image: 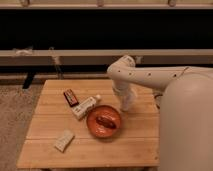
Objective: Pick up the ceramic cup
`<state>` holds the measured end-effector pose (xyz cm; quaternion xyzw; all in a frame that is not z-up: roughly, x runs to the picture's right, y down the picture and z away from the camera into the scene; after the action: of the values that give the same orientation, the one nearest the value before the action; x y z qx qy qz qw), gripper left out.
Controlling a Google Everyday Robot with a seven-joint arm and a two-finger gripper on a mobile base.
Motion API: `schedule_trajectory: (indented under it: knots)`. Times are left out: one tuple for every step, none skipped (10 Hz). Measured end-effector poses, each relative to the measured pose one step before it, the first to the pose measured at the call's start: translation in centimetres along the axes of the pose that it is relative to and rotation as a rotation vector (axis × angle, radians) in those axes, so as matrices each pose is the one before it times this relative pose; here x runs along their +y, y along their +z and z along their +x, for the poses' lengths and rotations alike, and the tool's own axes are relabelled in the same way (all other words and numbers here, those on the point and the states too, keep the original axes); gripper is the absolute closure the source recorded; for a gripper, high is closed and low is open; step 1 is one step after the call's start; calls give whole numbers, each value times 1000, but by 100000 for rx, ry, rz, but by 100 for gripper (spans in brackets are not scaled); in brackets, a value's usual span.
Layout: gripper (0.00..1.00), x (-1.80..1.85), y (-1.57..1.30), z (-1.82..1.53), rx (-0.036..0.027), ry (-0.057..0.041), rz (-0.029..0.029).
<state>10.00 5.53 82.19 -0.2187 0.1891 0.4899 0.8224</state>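
Gripper (pixel 125 102) lowered at the cup (pixel 126 101), just right of the orange bowl (pixel 104 121); finger state cannot be told. Make sure the cup is gripped, then lift, avoiding the bowl.

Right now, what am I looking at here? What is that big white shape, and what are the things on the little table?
The big white shape is a robot: a rolling body on the right with one arm bending over a wooden table. The single camera looks down at the table from above; where it is mounted is not known. At the arm's end is the gripper, reaching down at the ceramic cup, a small white cup largely hidden by it. Beside it sits an orange bowl with something brown inside. Further left lie a white tube-like bottle, a dark packet and a pale packet.
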Motion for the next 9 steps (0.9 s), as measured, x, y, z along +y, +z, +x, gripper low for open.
schedule_trajectory:
  knots:
    - [100, -165, -1088, -65, -1481, -775, 1367]
    - [100, 188, -1451, -376, -2140, -1737, 1398]
    - [100, 367, -1229, -438, -1754, -2085, 1027]
    - [100, 282, -845, -213, -1262, -1735, 626]
    - [100, 303, -1152, -325, -1679, -2146, 540]
    - [100, 259, -754, -215, -542, -1782, 170]
    - [100, 483, -575, -344, 87, -2327, -1024]
    - [100, 599, -277, -361, 1238, -2415, -2008]
    - [100, 480, -130, -253, 444, -1171, -1323]
